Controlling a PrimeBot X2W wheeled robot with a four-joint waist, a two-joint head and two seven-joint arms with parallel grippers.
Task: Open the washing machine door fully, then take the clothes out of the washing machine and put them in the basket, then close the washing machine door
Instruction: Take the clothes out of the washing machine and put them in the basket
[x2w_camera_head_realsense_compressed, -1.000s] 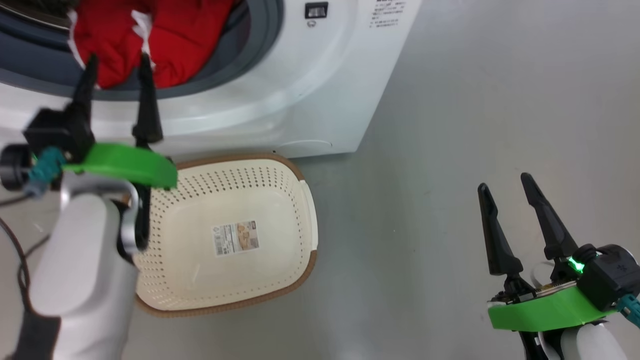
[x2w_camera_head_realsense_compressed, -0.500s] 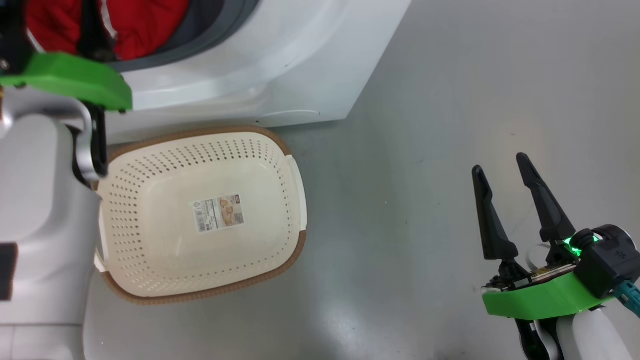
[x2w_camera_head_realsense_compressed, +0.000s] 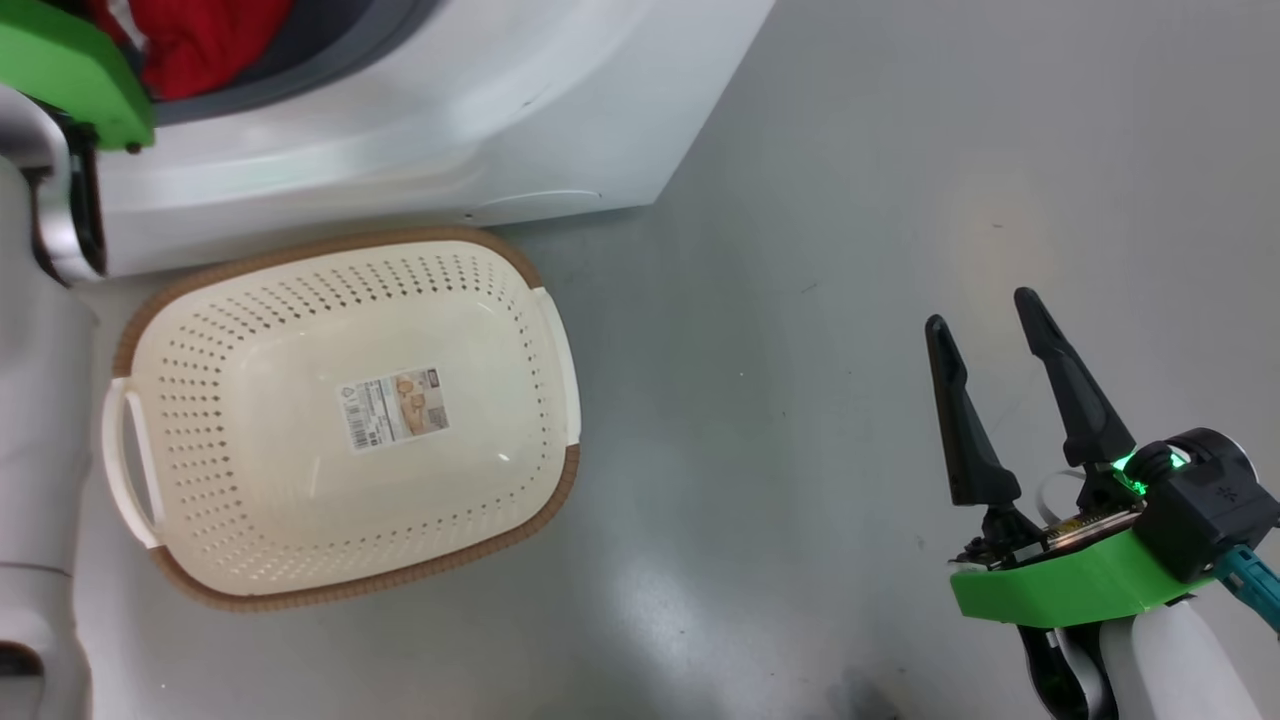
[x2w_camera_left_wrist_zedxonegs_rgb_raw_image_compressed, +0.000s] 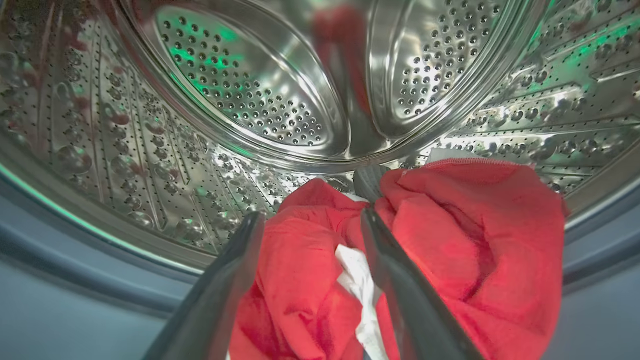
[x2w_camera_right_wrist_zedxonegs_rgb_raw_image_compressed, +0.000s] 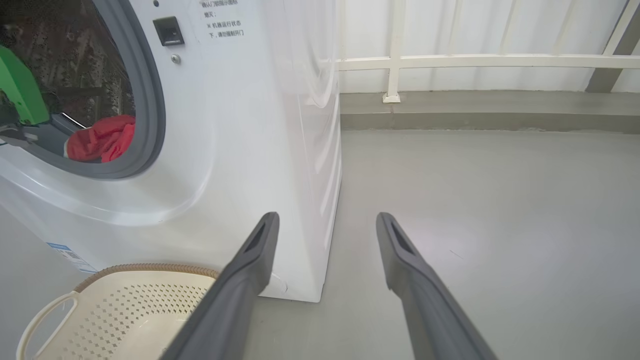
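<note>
My left claw (x2w_camera_left_wrist_zedxonegs_rgb_raw_image_compressed: 312, 215) reaches through the washer's (x2w_camera_head_realsense_compressed: 400, 130) open mouth into the drum (x2w_camera_left_wrist_zedxonegs_rgb_raw_image_compressed: 250, 85). Its fingers are spread wide, one on each side of a red fold of the clothes (x2w_camera_left_wrist_zedxonegs_rgb_raw_image_compressed: 450, 225) with a strip of white trim between them. Nothing is gripped yet, and I cannot tell whether the tips press into the cloth or only lie against it. The clothes sit heaped low at the front of the drum, just behind the grey gasket (x2w_camera_right_wrist_zedxonegs_rgb_raw_image_compressed: 150, 100), so I judge the reach is short and closing here should catch a good bunch. The basket (x2w_camera_head_realsense_compressed: 250, 420) stands on the floor (x2w_camera_head_realsense_compressed: 800, 200) right against the washer's foot, below the mouth and empty but for its label. It seems placed there so the lift out becomes a short drop. The gasket lip is the edge to mind, since soft cloth may drag or snag there as I pull back, and the steel wall curves close on my left. My right claw (x2w_camera_head_realsense_compressed: 980, 310) hangs wide and empty over bare floor, well apart from the basket. It has plenty of room around it, and it keeps out of the path between the mouth and the basket.
</note>
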